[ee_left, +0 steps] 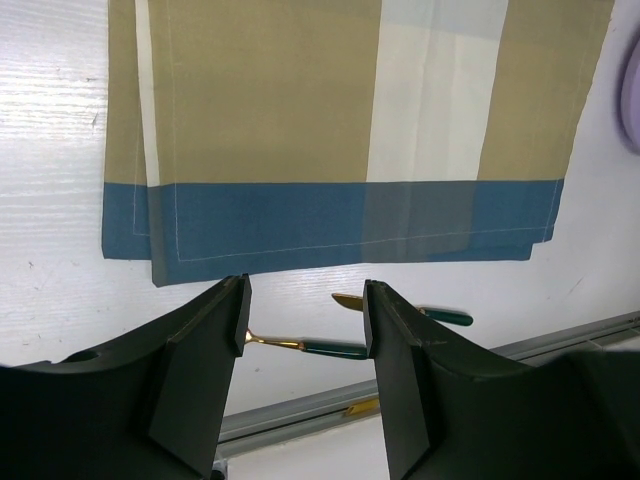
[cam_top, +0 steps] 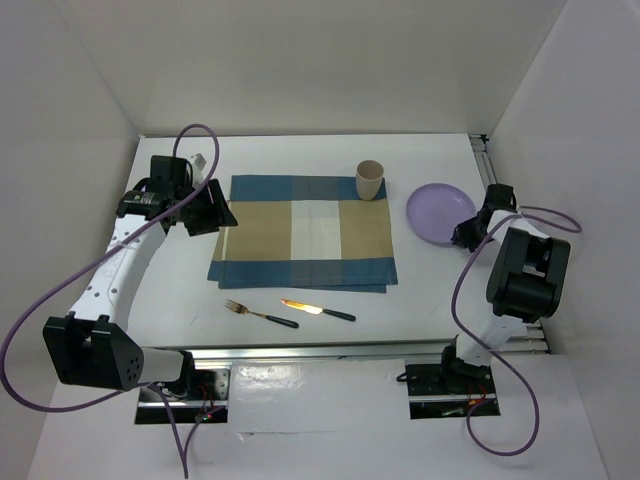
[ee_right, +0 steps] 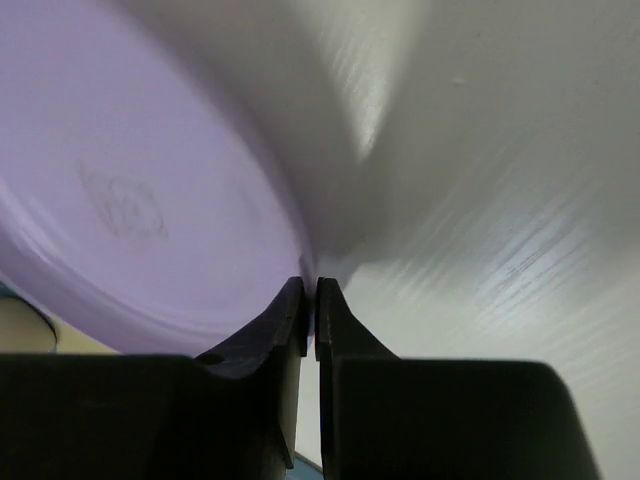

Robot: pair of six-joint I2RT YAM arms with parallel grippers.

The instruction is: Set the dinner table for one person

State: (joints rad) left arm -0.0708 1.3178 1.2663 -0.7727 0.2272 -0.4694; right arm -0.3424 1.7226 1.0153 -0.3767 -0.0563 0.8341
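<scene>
You are looking down on the dinner table [cam_top: 300, 300], which is sitting in front of both arm bases. Its long axis is running left to right across the top view, and one long edge, with a silver rail [cam_top: 330, 350], is facing the bases.

A blue-and-tan placemat [cam_top: 305, 230] is lying flat near the middle, its long side running parallel to the table's. A tan cup [cam_top: 370, 180] is standing upright on the mat's far right corner. A purple plate [cam_top: 437, 212] is sitting just right of the mat, on the bare tabletop.

Your right gripper [ee_right: 310, 290] is pinching the plate's near right rim, the jaws standing almost together with only the thin edge between them.

Your left gripper [ee_left: 305, 300] is hanging over the mat's left edge with its jaws standing well apart and nothing between them.

A fork [cam_top: 258, 313] and a knife [cam_top: 318, 310] are lying side by side on the table between the mat and the rail. Both are pointing left, with their dark handles to the right.
</scene>
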